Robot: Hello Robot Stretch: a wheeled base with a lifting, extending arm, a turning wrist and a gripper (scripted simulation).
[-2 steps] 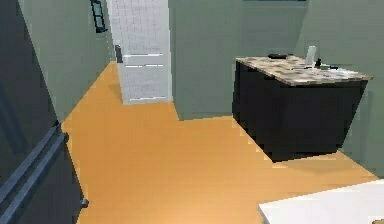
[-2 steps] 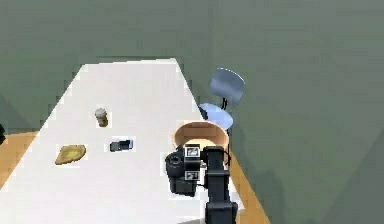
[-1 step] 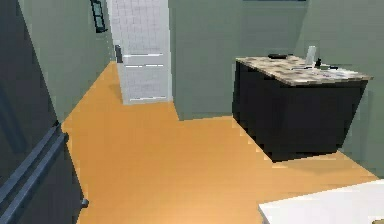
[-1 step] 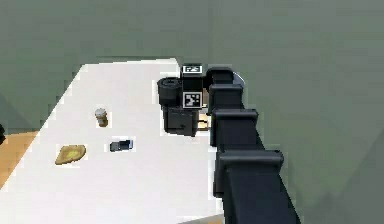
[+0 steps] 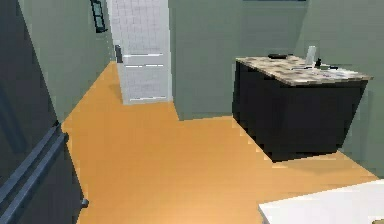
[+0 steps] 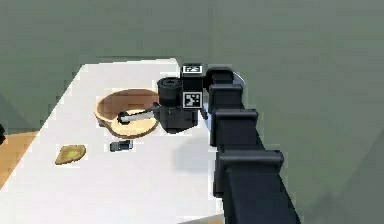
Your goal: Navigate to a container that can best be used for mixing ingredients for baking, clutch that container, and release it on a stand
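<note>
One dark blue-grey panelled door [image 5: 28, 150] stood at the forward view's left edge; right of it a bare orange floor [image 5: 170, 150] ran up to a white panelled door [image 5: 142, 50] in the grey-green wall; farther right stood a black cabinet with a speckled stone top [image 5: 300, 110], carrying a few things too small to name; a white tabletop corner [image 5: 330, 205] cut into the lower right. In the arm side view a flat white table [image 6: 170, 175] bore, from its left, a small tan lump [image 6: 68, 155], then a small flat dark thing [image 6: 121, 146], then the round, shallow, light-brown wooden bowl [image 6: 108, 100], which I judged to be the mixing container sought; it sat on the tabletop, near the far edge. The gripper [image 6: 130, 117] had its thin fingers lying across the bowl's right half, pointing leftward and a little down the picture, while its dark body sat just right of the rim; so the fingers were already at the bowl. With the bowl resting on the table behind them, I could not tell whether the gripper held anything; the fingers' stance could not be read either. Right again came two white marker squares [image 6: 192, 85] and the dark square arm bar [image 6: 245, 160]; lifting seemed the likely next call.
</note>
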